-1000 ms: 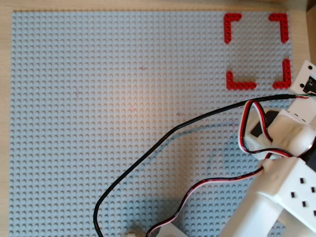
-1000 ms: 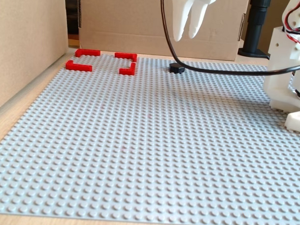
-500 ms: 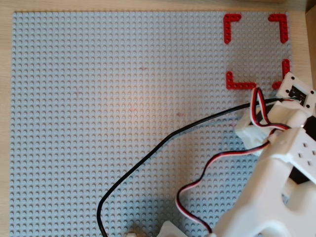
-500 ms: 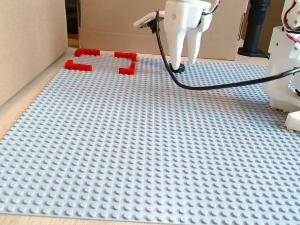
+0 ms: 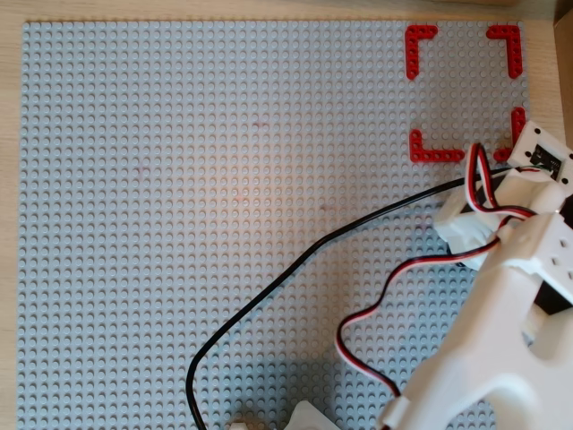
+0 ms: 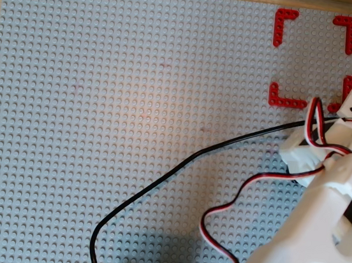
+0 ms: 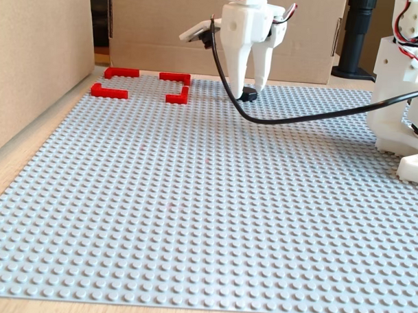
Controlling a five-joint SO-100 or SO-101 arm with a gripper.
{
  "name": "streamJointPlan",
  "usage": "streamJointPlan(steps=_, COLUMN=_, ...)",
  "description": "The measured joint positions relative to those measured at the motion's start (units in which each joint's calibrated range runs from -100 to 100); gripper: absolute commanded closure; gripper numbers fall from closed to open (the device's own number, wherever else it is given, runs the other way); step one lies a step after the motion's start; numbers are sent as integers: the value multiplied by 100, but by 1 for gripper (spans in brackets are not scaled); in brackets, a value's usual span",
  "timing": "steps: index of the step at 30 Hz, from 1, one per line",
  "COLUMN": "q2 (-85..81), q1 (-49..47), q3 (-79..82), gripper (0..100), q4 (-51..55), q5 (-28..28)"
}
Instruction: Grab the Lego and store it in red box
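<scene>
- Even, soft, warm light in all views; no glare on the grey baseplate.
- Both overhead views: faint shadow patches at 5 o'clock under the white arm.
- Fixed view: near studs at 6 o'clock slightly soft, far edge sharp.
- No visible edge distortion.

I found no writing, label, brand, number or sign that I could read in any view. The grey studded baseplate carried no print that I could make out, and the brown cardboard panels at the far side and on the left of the fixed view were blank. The white plastic arm body showed no marking in both overhead views, and the red corner-bracket outline bore no lettering either.
</scene>
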Motion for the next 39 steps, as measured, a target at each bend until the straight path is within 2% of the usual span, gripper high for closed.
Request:
streamJointPlan(steps=4, q2=0, q1=0, q3=0, gripper=89, q4=0, q5=0)
streamJointPlan(steps=19, q2=0, q1=0, q3=-116, gripper=90, q4=-121, q5=93)
streamJointPlan(steps=29, q2=-947, q1=-29, q3=-1395, gripper=90, q4=1459, q5=93)
streamJointPlan(steps=39, q2=-2468, q1=-887, q3=-1029, gripper=89, q4=2461, q5=73)
